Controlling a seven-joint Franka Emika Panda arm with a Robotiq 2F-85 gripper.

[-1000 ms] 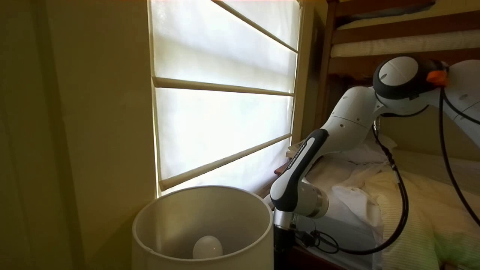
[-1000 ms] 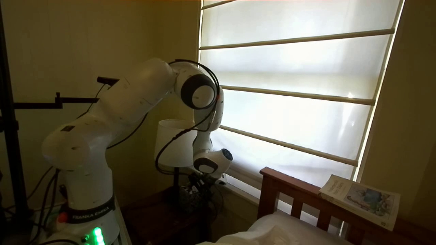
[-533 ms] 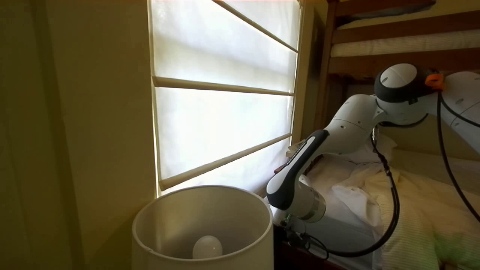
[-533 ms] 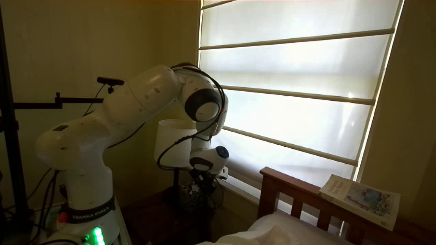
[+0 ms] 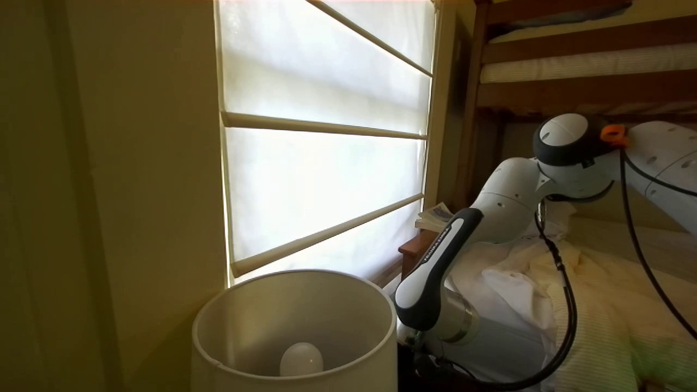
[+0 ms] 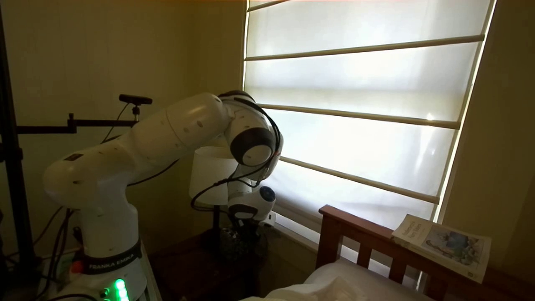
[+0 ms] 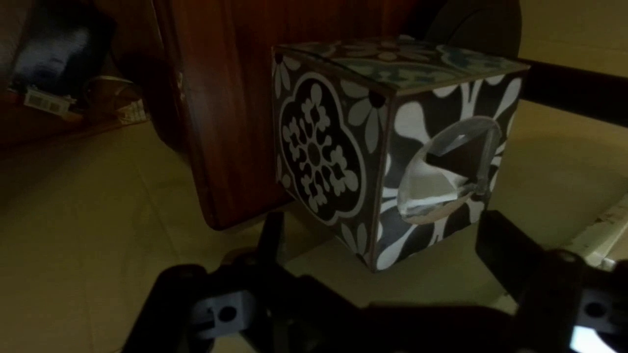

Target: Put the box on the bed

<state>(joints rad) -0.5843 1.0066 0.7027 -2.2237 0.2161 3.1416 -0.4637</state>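
Just ahead of the gripper (image 7: 382, 240), in the wrist view, stood the flower-patterned box (image 7: 387, 157) that I was to put on the bunk bed (image 5: 501, 335); from its oval, film-lined hole I took it for a tissue box. It sat by the edge of a reddish wooden nightstand (image 7: 225, 108), and whether any of it overhung I could not tell. The two fingers (image 7: 508, 252) were spread wide, one towards either side of the box, and had hold of nothing, though one tip showed so near a corner that I could not rule out a touch. Past the box from the gripper, the table lamp (image 6: 211, 177) stood close, and I judged that a wide swing that way might catch it. The bunk bed lay well apart from the gripper, off to one side, its cream bedding (image 5: 615, 305) rumpled. As far as I could judge, the approach was nearly made and little else: the grip, the lift clear of the nightstand, the carry across to the bedding and the letting go were all left to do.
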